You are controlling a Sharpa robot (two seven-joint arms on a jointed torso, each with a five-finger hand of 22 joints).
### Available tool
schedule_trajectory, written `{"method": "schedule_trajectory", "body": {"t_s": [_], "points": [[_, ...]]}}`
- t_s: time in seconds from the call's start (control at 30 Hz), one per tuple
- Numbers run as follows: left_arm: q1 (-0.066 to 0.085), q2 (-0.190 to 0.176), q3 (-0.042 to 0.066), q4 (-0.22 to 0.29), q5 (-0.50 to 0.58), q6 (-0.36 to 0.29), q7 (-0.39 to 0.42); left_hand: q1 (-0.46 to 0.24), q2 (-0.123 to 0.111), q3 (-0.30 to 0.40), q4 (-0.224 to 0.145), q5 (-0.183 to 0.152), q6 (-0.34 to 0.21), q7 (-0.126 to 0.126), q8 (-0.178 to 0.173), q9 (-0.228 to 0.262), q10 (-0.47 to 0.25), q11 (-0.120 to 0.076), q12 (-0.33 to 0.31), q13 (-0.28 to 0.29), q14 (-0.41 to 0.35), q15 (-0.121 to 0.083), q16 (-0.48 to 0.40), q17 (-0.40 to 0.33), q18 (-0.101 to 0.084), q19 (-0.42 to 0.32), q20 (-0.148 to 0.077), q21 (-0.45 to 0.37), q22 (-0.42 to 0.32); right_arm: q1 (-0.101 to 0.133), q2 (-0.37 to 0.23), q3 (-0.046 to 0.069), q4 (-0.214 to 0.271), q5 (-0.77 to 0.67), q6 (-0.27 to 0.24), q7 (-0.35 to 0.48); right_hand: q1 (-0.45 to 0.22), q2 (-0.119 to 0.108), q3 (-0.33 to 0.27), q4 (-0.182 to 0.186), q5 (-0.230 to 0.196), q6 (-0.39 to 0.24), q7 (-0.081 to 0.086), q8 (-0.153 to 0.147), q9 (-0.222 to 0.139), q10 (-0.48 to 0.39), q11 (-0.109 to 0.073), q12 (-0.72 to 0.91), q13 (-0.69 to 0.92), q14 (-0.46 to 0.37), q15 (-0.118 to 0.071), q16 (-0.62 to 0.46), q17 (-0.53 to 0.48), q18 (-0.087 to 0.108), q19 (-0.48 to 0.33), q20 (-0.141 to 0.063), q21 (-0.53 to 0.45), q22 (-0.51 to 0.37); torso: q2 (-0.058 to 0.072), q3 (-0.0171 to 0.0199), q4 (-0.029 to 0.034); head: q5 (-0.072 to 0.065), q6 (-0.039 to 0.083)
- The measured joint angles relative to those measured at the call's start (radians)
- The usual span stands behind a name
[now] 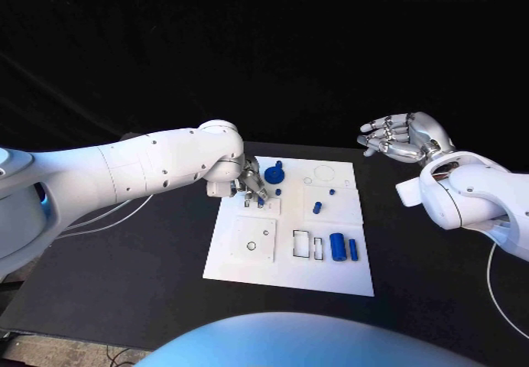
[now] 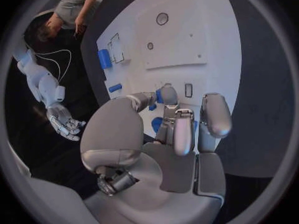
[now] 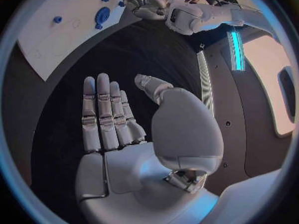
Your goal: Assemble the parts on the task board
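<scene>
Just beside left robot hand (image 1: 251, 184), round blue part (image 1: 274, 173)

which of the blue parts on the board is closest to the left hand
The small blue part right at the left hand fingertips, on the task board far left. The round blue part, the small middle one and the two cylinders lie farther off.

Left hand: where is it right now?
In the head view the left hand hangs over the task board's far left corner, beside the round blue part.
</scene>
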Motion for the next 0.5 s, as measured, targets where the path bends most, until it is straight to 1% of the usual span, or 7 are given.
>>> {"method": "schedule_trajectory", "body": {"t_s": [0.13,0.23,0.27,0.3,0.33,0.4,0.5], "points": [[0.0,-0.001,0.0,0.0,-0.009,0.001,-0.001,-0.008,0.0,0.0,0.0,0.023,0.005,-0.003,0.0,0.003,0.005,0.002,0.007,0.009,0.004,-0.004,0.0,0.0,0.0,-0.004,-0.004,0.0,0.0,0.0,0.001,0.0,-0.001,0.0,0.001,0.0,0.0,0.0,0.0,0.0,0.0,0.0,0.0,0.0,0.0,0.0,0.0,0.0,0.0,0.0,0.0,0.0,0.0,0.0,0.0,0.0,0.0,0.0,0.0,0.0,0.0002,0.0,0.0],[0.0,-0.003,0.0,0.0,-0.014,0.004,-0.002,-0.008,0.0,-0.003,-0.003,0.036,0.008,-0.001,0.0,0.004,0.01,-0.003,0.007,0.013,0.004,-0.004,0.0,0.0,0.0,-0.004,-0.004,0.0,0.0,0.0,0.001,0.0,-0.001,0.0,0.001,0.0,0.0,0.0,0.0,0.0,0.0,0.0,0.0,0.0,0.0,0.0,0.0,0.0,0.0,0.0,0.0,0.0,0.0,0.0,0.0,0.0,0.0,-0.001,0.0,-0.0004,0.0002,0.001,0.0],[0.0,-0.003,0.0,0.001,-0.015,0.006,-0.002,-0.008,0.0,-0.003,-0.003,0.042,0.011,-0.001,0.0,0.004,0.012,-0.002,0.009,0.013,0.004,-0.004,0.0,0.0,0.0,-0.004,-0.004,0.0,0.0,0.0,0.001,0.0,-0.001,0.0,0.001,0.0,0.0,0.0,0.0,0.0,0.0,0.0,0.0,0.0,0.0,0.0,0.0,0.0,0.0,0.0,0.0,0.0,0.001,0.0,0.0,0.0,0.0,-0.001,0.0,-0.0006,0.0002,0.001,0.0],[0.0,-0.003,0.0,0.001,-0.016,0.008,-0.003,-0.013,-0.005,-0.003,-0.003,0.048,0.013,-0.003,0.0,0.005,0.014,0.0,0.012,0.015,0.004,-0.004,0.0,0.0,0.0,-0.004,-0.004,0.0,0.0,0.0,0.002,0.0,-0.002,0.0,0.001,0.0,0.0,0.0,0.0,0.0,0.0,0.0,0.0,0.0,0.0,0.0,0.0,0.0,0.0,0.0,0.0,0.0,0.002,0.0,0.0,0.0,0.0,-0.001,0.0,-0.0007,0.0002,0.001,0.0],[0.0,-0.004,0.0,0.001,-0.017,0.009,-0.003,-0.013,-0.005,-0.003,-0.003,0.05,0.013,-0.003,0.0,0.006,0.016,-0.002,0.012,0.015,0.004,-0.004,0.0,0.0,0.0,-0.004,-0.004,0.0,0.0,0.0,0.002,0.0,-0.002,0.0,0.001,0.0,-0.004,-0.004,0.0,0.0,0.0,0.0,0.0,0.0,0.0,0.0,0.0,0.0,0.0,0.0,0.0,0.0,0.001,0.0,0.0,0.0,0.0,-0.001,0.0,-0.0007,0.0002,0.0,0.0],[-0.001,-0.004,0.0,0.001,-0.019,0.013,-0.003,-0.016,-0.002,-0.003,-0.003,0.052,0.014,-0.004,0.001,0.006,0.016,-0.002,0.012,0.015,0.0,-0.007,0.0,0.0,0.0,-0.004,-0.004,0.0,0.0,-0.001,0.002,0.0,-0.002,0.0,0.002,0.0,-0.004,-0.004,0.0,0.0,0.0,0.0,0.0,0.0,0.0,0.0,0.0,0.0,0.0,0.0,0.0,0.0,0.001,0.0,0.0,0.0,0.0,-0.001,-0.001,-0.0007,0.0005,0.0,0.0],[-0.001,-0.004,0.0,0.002,-0.019,0.018,-0.003,-0.02,-0.004,-0.003,-0.003,0.056,0.014,-0.004,0.004,0.006,0.016,-0.002,0.012,0.015,0.0,-0.007,0.0,0.0,0.0,-0.004,-0.004,0.0,0.0,-0.001,0.002,0.0,-0.003,0.0,0.002,0.0,-0.004,-0.004,0.0,0.0,0.0,0.0,0.0,0.0,0.0,0.0,0.0,0.0,0.0,0.0,0.0,0.0,0.001,0.0,0.0,0.0,0.0,-0.001,-0.001,-0.0007,0.0007,0.0,0.0]]}}
